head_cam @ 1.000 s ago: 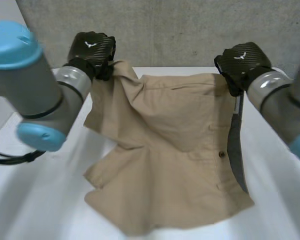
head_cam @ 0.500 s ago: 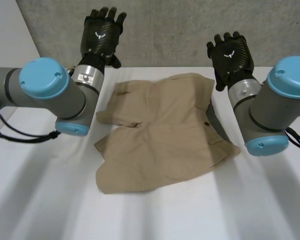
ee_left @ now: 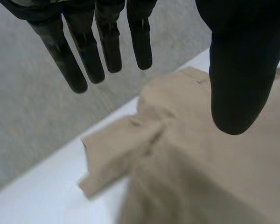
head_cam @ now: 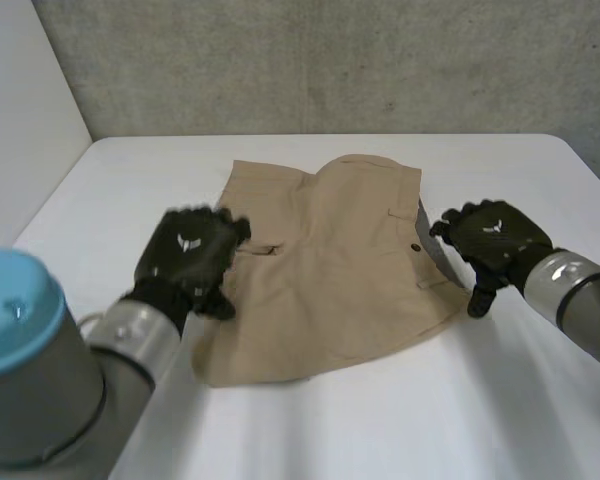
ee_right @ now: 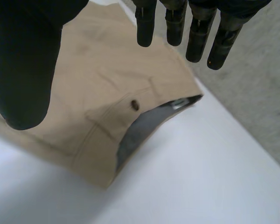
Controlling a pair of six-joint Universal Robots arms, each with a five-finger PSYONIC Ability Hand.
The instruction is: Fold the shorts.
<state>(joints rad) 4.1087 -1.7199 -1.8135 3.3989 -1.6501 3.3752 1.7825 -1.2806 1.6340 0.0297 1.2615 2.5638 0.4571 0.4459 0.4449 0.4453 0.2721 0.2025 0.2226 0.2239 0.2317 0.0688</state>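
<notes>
Having let go of the cloth they held up a second ago, the left hand (head_cam: 188, 255) and right hand (head_cam: 492, 240) hover straight-fingered and empty at either side of the tan cotton shorts (head_cam: 330, 270), which now lie, spread out and unfolded, on the white table (head_cam: 130, 180).

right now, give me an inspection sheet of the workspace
surface: white table, with the cloth lying in its middle
job's things: tan shorts lying on the table, a little rumpled at the side near the left hand; grey lining shows at the side near the right hand
clutter: nothing seen
hands: left hand open, over one side edge of the shorts, holding nothing; right hand open, beside the opposite edge, holding nothing
cables: nothing seen
surroundings: grey concrete wall behind the table
</notes>
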